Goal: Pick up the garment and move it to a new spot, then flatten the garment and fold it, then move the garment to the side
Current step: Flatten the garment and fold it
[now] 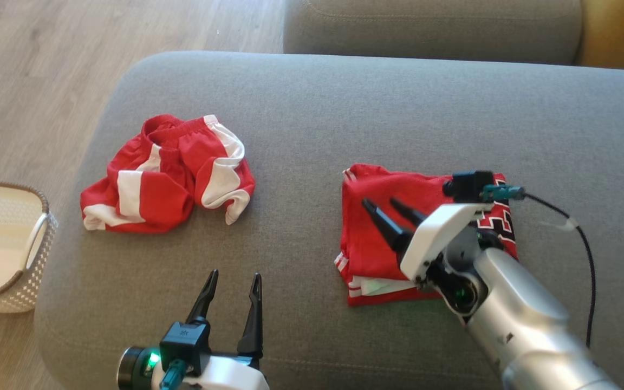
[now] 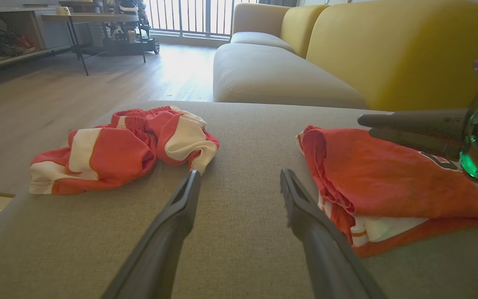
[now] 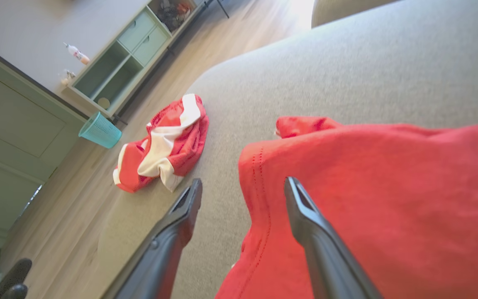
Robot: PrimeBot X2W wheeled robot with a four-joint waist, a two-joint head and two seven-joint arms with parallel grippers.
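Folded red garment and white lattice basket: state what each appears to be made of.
The folded red garment looks like matte sports fabric, probably synthetic: rows of small holes, soft creases. The white lattice basket looks like moulded plastic, given its regular perforated walls and brown rim, though that is uncertain.

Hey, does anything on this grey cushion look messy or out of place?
Yes: the red-and-white shorts on the left lie crumpled in a heap, legs bunched and twisted. The red garment on the right is neatly folded, with the right hand over it. Nothing looks spilled or damaged.
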